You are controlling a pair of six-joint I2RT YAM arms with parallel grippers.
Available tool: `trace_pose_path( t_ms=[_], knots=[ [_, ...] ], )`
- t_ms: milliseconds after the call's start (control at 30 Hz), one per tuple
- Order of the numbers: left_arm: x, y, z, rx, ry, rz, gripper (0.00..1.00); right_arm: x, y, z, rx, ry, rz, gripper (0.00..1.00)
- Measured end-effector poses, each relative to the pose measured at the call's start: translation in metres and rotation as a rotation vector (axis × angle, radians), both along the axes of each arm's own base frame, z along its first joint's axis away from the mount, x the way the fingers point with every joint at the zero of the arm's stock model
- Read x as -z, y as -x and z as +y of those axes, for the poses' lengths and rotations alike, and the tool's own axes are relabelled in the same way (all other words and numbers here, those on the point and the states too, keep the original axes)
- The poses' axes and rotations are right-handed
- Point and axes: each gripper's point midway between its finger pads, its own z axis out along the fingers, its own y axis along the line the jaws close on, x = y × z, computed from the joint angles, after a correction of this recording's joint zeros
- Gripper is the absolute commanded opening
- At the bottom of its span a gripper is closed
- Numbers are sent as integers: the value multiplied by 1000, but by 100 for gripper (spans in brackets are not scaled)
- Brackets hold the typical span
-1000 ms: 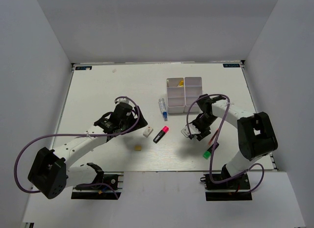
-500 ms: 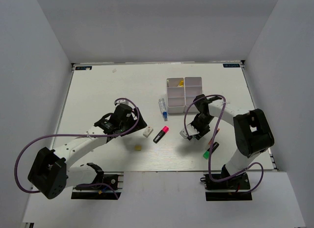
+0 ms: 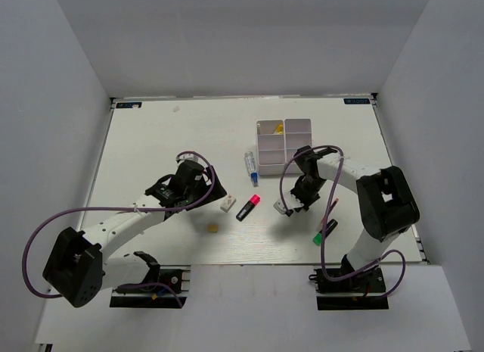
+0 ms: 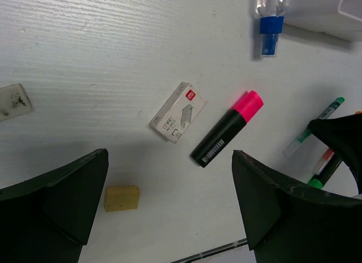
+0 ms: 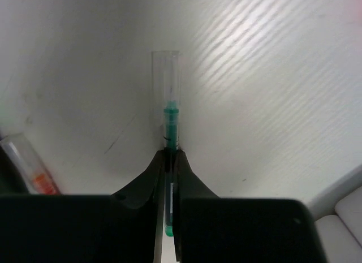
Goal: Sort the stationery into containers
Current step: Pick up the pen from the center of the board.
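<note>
Three grey walls (image 3: 45, 102) enclose the white table (image 3: 166, 132); left end effector (image 4: 169, 158) gapes empty, right end effector (image 5: 170, 156) is shut over a green pen (image 5: 170, 120).

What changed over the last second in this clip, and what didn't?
The right gripper, shut over a slim clear-capped green pen, slid leftward over the white table. The left gripper, pink-and-black highlighter, small white box, tan eraser block and blue-capped marker stayed put.

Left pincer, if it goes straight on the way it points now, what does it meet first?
Most likely the small white box lying on the table, almost centred ahead of the open left pincer. The pink-and-black highlighter sits off to one side of that line. Depth is unclear, though.
</note>
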Motion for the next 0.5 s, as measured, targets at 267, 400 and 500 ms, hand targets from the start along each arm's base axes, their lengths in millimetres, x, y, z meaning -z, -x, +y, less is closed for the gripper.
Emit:
trace_pose_path(
  t_ms=[267, 400, 500],
  knots=[
    [0, 0, -1, -1, 5, 2, 100, -55, -18, 63, 242, -295, 158, 0],
    [1, 0, -3, 2, 10, 7, 100, -115, -37, 89, 388, -511, 195, 0],
    [5, 1, -3, 7, 6, 20, 100, -160, -54, 99, 505, -666, 196, 0]
  ],
)
